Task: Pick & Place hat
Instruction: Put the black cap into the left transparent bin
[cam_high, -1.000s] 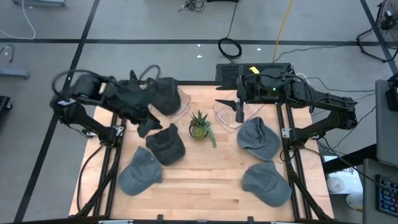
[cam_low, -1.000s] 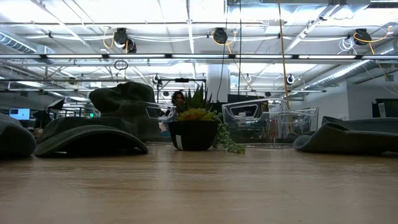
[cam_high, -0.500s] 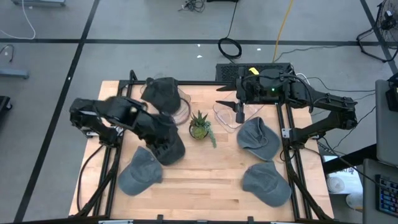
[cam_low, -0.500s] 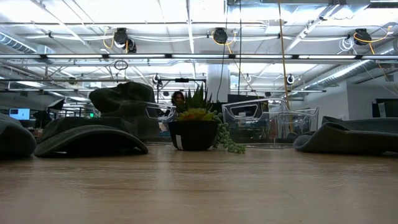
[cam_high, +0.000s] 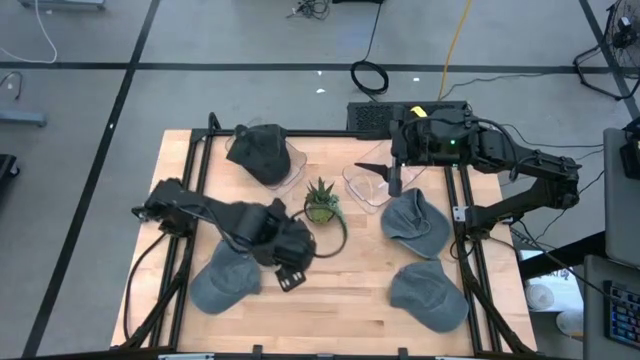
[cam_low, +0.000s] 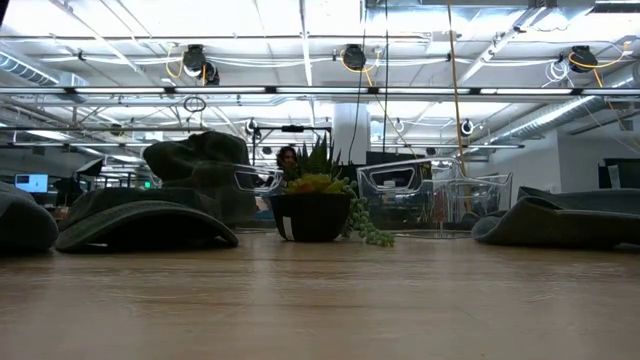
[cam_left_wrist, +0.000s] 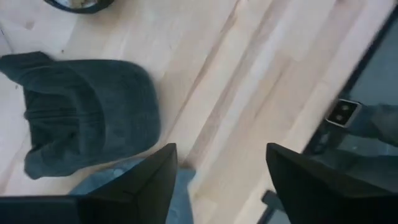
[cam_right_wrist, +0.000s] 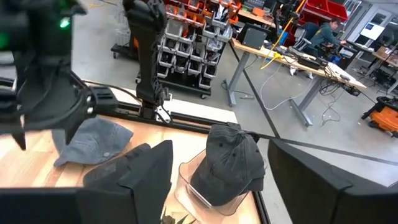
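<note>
The left gripper (cam_high: 290, 272) hangs with jaws spread and empty over bare wood on the near side of the dark hat (cam_left_wrist: 87, 112) left of the plant (cam_high: 321, 203), seemingly lining up a grab. That hat lies flat, long axis near-to-far; its brim direction is unclear. The right gripper (cam_high: 393, 180) waits released over the far clear stand (cam_high: 362, 184).

Dark grey hat (cam_high: 262, 152) on a clear stand (cam_high: 292, 167); lighter blue-grey hats (cam_high: 415, 222) right of the green plant (cam_high: 321, 200) in its black pot (cam_low: 311, 216). Pale wood table (cam_high: 340, 290).
</note>
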